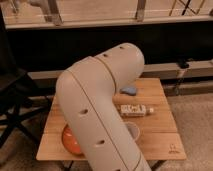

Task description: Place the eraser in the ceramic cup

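The eraser (134, 110), a small white oblong block with dark lettering, lies on the wooden table (162, 137) right of centre. The ceramic cup (133, 130), small, round and white, stands just in front of the eraser, its left side hidden by my arm. My large beige arm (95, 100) fills the middle of the view, bending from the bottom edge up and to the right. My gripper does not show; nothing of it is seen past the arm's upper end.
A blue-grey rounded lump (129, 90) lies behind the eraser. A wide orange bowl (69, 141) sits at the table's front left, partly behind my arm. A black chair (15, 100) stands left of the table. A dark low wall and railing run behind.
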